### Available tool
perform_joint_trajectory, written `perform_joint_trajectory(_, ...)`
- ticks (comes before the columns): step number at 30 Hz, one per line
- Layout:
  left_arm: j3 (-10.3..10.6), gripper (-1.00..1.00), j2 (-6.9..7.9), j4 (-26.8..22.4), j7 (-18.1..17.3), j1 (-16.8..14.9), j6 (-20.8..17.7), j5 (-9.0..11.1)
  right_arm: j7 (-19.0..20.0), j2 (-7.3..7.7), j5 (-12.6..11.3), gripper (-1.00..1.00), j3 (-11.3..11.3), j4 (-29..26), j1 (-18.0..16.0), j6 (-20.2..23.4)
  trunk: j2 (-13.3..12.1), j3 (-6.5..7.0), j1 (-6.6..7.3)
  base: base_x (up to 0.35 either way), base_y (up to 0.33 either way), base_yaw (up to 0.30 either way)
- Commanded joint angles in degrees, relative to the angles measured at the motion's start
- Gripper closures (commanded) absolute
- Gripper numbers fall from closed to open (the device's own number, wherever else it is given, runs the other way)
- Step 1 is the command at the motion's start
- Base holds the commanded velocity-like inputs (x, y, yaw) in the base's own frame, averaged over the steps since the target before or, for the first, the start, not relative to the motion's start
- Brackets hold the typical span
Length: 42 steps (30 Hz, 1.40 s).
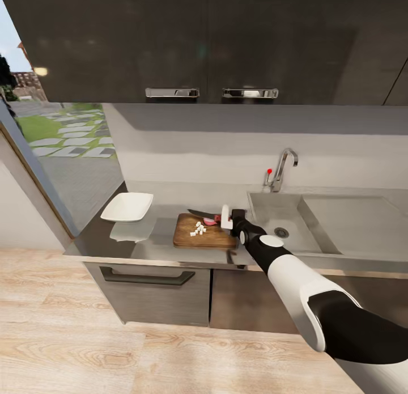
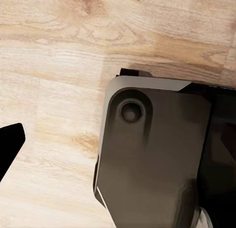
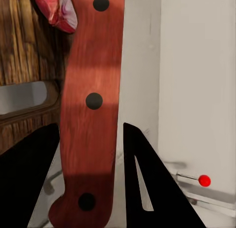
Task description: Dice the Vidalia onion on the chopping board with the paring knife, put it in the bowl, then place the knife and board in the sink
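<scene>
Onion (image 1: 210, 220) pinkish (seemingly part-diced)

bowl (image 1: 127, 206) left of chopping board (image 1: 204, 231), sink (image 1: 277, 227) right

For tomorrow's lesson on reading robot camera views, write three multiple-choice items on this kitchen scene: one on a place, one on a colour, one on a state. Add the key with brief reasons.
1. Where does the chopping board lie?
A. On the countertop, between the bowl and the sink
B. Inside the sink
C. On the floor

2. What colour is the handle of the paring knife?
A. White
B. Red
C. Green

3. What is the right gripper doing?
A. Hanging open over the bowl
B. Shut on the tap
C. Shut on the paring knife

Key:
1 A, the head view shows the board on the worktop with the bowl to one side and the sink to the other.
2 B, the right wrist view shows a reddish riveted handle.
3 C, the jaws sit against both sides of the handle, with the blade over the board near the white diced pieces.
</scene>
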State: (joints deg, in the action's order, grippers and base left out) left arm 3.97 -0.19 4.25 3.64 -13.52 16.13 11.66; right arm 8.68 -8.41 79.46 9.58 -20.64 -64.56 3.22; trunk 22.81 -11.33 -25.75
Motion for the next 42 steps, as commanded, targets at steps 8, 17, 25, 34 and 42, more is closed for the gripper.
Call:
perform_joint_trajectory(8,0.43,-1.00,0.02,0.23,0.05,-0.10,0.40,0.38,0.36,-0.70,0.29,1.00,0.35,0.77,-0.03,0.38,0.11,-0.11,-0.03,0.000,0.000,0.000)
perform_joint_trajectory(17,0.43,-1.00,0.02,0.23,0.05,-0.10,0.39,0.38,0.30,0.01,0.07,1.00,0.16,0.66,-0.03,0.20,0.11,-0.11,-0.03,0.000,0.000,0.000)
perform_joint_trajectory(25,0.43,-1.00,0.02,0.23,0.05,-0.10,0.36,0.38,0.27,1.93,-0.09,1.00,-0.99,0.05,-0.03,0.04,0.11,-0.11,-0.03,0.003,0.000,0.000)
perform_joint_trajectory(34,0.43,-1.00,0.02,0.23,0.05,-0.10,0.39,0.38,0.28,2.17,-0.10,1.00,-1.10,0.53,-0.03,-0.04,0.11,-0.11,-0.03,0.183,0.000,0.000)
perform_joint_trajectory(42,0.43,-1.00,0.02,0.23,0.05,-0.10,0.31,0.38,0.40,2.17,0.04,1.00,-0.97,2.05,-0.03,-0.13,0.11,-0.11,-0.03,0.017,0.000,0.000)
